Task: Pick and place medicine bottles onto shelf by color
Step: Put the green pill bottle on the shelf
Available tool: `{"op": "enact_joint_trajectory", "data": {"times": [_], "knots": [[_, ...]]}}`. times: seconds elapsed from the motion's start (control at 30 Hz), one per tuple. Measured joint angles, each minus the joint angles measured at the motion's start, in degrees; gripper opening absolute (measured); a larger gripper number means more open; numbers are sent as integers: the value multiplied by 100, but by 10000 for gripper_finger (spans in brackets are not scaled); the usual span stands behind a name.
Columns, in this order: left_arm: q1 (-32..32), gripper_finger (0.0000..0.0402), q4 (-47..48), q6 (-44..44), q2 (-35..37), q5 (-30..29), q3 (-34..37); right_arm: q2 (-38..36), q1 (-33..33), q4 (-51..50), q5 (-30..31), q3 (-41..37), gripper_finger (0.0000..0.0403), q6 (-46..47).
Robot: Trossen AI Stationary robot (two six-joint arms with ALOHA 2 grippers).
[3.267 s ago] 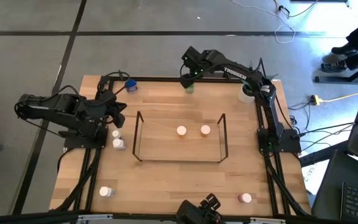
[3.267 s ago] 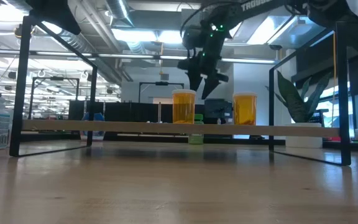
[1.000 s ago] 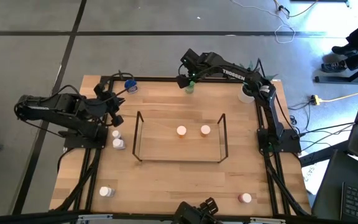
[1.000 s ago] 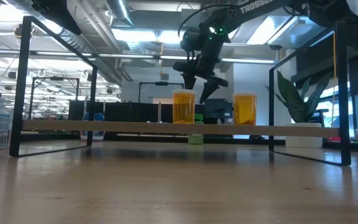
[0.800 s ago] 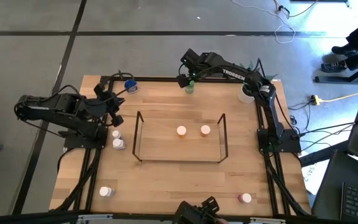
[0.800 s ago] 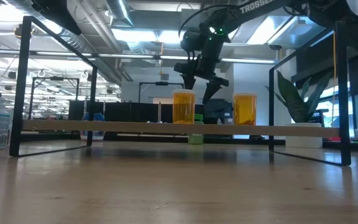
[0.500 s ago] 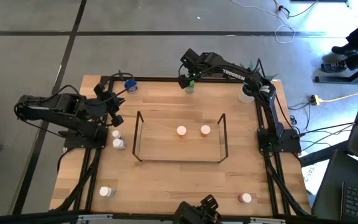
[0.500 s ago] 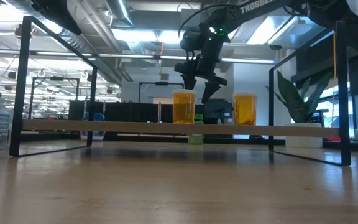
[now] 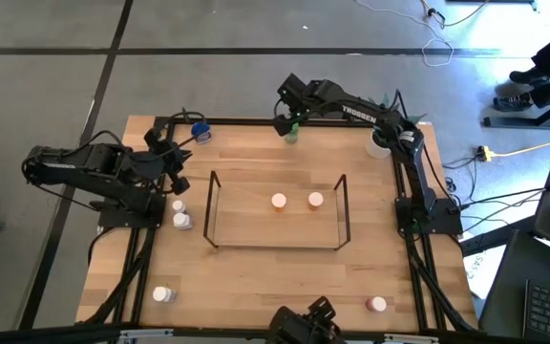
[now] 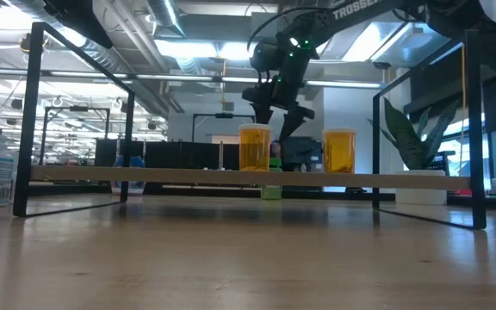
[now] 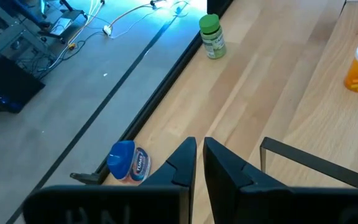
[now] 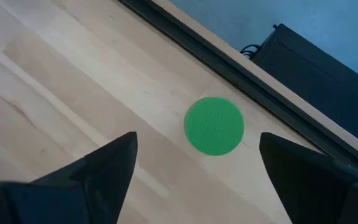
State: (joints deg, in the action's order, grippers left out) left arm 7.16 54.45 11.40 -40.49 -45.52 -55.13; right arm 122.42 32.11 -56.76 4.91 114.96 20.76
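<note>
A green-capped medicine bottle (image 9: 290, 136) stands upright on its base near the table's far edge. My right gripper (image 9: 285, 122) hovers open just above it, pointing steeply down. In the right wrist view the green cap (image 12: 214, 125) lies between and beyond the two spread fingers, and neither touches it. On the shelf (image 9: 214, 196) stand two orange bottles (image 9: 279, 201) (image 9: 315, 200). My left gripper (image 9: 176, 164) waits shut at the table's left, holding nothing. A blue-capped bottle (image 9: 200, 132) stands upright at the far left corner.
Two white-capped bottles (image 9: 178, 205) (image 9: 181, 221) stand left of the shelf and a third (image 9: 163, 294) near the front left. A pink-capped bottle (image 9: 377, 304) is at the front right. A potted plant (image 9: 380, 143) stands at the far right. The black frame (image 12: 241, 74) runs just behind the green bottle.
My right gripper has rolled slightly about the line it points along, staying in place above the green-capped bottle. It has also opened wider, and my left gripper has turned in place. No bottle has moved.
</note>
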Motion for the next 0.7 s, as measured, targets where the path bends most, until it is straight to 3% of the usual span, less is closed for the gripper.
{"op": "enact_joint_trajectory", "data": {"times": [0.2,0.7], "knots": [[0,25,1,0,2,0,0,209,137,-7,-351,4,339,143],[0,25,-1,0,2,0,0,504,191,45,-508,2,339,-73]]}}
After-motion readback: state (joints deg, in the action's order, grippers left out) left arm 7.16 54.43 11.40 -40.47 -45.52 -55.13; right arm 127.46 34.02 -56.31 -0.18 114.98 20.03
